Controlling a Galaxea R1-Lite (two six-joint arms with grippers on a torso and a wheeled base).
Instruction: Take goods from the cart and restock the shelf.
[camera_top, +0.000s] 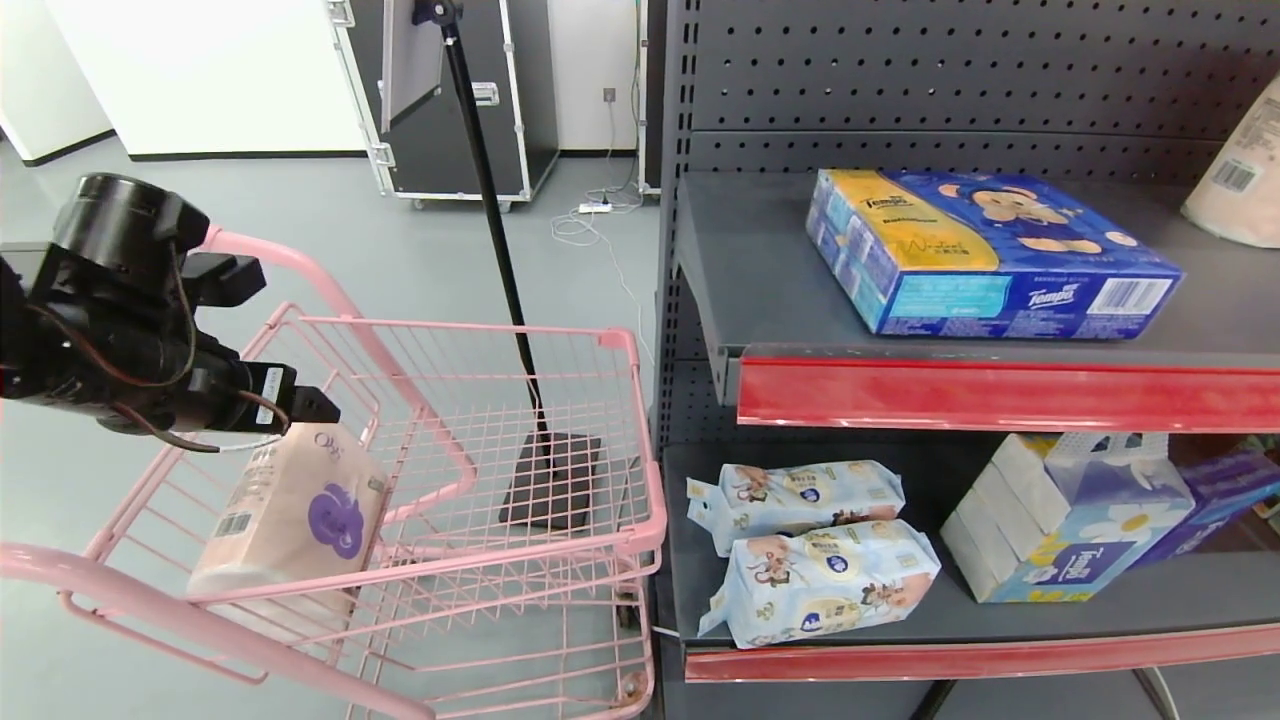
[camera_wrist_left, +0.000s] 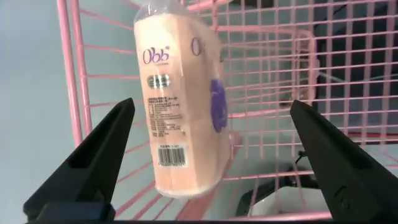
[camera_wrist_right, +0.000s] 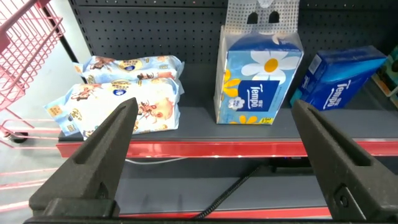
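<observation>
A peach-coloured tissue pack (camera_top: 295, 515) with a purple mark stands on end inside the pink wire cart (camera_top: 520, 440), against its left side. My left gripper (camera_top: 300, 400) hovers just above the pack's top. In the left wrist view its open fingers (camera_wrist_left: 102, 155) spread wide on either side of the pack (camera_wrist_left: 183, 118), not touching it. My right gripper (camera_wrist_right: 214, 162) is open in front of the lower shelf (camera_wrist_right: 199, 121), with nothing between its fingers. The grey shelf unit (camera_top: 760, 290) with red edge strips stands to the right of the cart.
The upper shelf holds a large blue tissue box (camera_top: 985, 255) and a peach pack (camera_top: 1240, 165) at the far right. On the lower shelf lie two light-blue wipe packs (camera_top: 815, 555) and blue tissue bundles (camera_top: 1075, 515). A black stand pole (camera_top: 500, 250) rises behind the cart.
</observation>
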